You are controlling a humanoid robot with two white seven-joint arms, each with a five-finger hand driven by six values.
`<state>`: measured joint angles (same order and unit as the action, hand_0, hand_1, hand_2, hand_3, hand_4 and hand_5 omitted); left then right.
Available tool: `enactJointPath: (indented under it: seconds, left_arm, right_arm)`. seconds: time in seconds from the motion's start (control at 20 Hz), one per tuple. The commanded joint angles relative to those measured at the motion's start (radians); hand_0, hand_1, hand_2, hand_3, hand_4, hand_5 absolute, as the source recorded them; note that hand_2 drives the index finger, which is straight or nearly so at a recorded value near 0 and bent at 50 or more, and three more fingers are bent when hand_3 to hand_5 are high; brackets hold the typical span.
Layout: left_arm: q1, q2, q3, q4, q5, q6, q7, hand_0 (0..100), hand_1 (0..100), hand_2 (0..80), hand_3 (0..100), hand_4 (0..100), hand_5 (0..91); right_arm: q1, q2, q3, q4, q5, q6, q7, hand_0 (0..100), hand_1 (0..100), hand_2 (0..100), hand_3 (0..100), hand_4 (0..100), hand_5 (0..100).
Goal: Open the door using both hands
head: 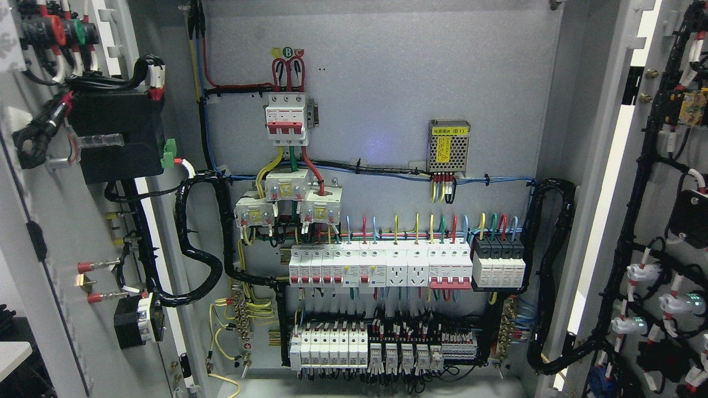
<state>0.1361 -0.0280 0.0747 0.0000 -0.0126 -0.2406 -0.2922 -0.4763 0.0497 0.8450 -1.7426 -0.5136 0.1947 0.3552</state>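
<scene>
Head view only. Cabinet seen straight on, both doors swung wide. Left door [50, 232] folded back at the picture's left edge, inner face toward the camera, carrying a black box, indicator backs and a black wire loom. Right door [652, 221] likewise folded out at the right edge, inner face showing black harness and white lamp bodies. Between them, fully exposed, the grey back panel [376, 83]: a red-toggled main breaker [286, 119] up top, a perforated power supply [448, 146] to its right, a breaker row [381, 267] across the middle, terminal blocks [381, 345] along the bottom. No hand and no arm anywhere in frame; finger state of left and right hand cannot be told, since neither shows. Relation that matters for a next move: door edges stand vertical, long axes upright, one at each side of the picture, well apart, hinged outward away from centre; which hand lies nearer to which door cannot be judged. Judgement: opening looks complete or all but complete, with little swing left on either leaf.
</scene>
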Motion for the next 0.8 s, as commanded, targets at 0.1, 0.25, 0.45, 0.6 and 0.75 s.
enactJointPath:
  seconds: [0.1,0.25,0.45,0.6,0.75]
  left_arm:
    - [-0.001,-0.007,-0.004,0.003,-0.027,0.0,0.001,0,0,0.0,0,3,0.0]
    - [-0.001,-0.007,-0.004,0.003,-0.029,0.0,0.002,0,0,0.0,0,3,0.0]
    - [-0.001,-0.007,-0.003,0.002,-0.029,0.0,0.002,0,0,0.0,0,3,0.0]
    - [-0.001,-0.007,-0.003,0.002,-0.029,0.0,0.002,0,0,0.0,0,3,0.0]
    - [-0.003,-0.007,-0.006,0.002,-0.032,0.0,0.002,0,0,0.0,0,3,0.0]
  right_arm:
    - [-0.016,0.056,0.012,0.018,0.032,0.015,0.001,0,0,0,0,0,0]
    - [-0.027,0.064,0.012,0.021,0.032,0.02,0.001,0,0,0,0,0,0]
    - [-0.028,0.064,0.019,0.026,0.033,0.02,0.002,0,0,0,0,0,0]
    - [-0.028,0.061,0.014,0.028,0.035,0.019,0.002,0,0,0,0,0,0]
    - [-0.021,0.047,0.006,0.049,0.035,0.008,0.004,0,0,0,0,0,0]
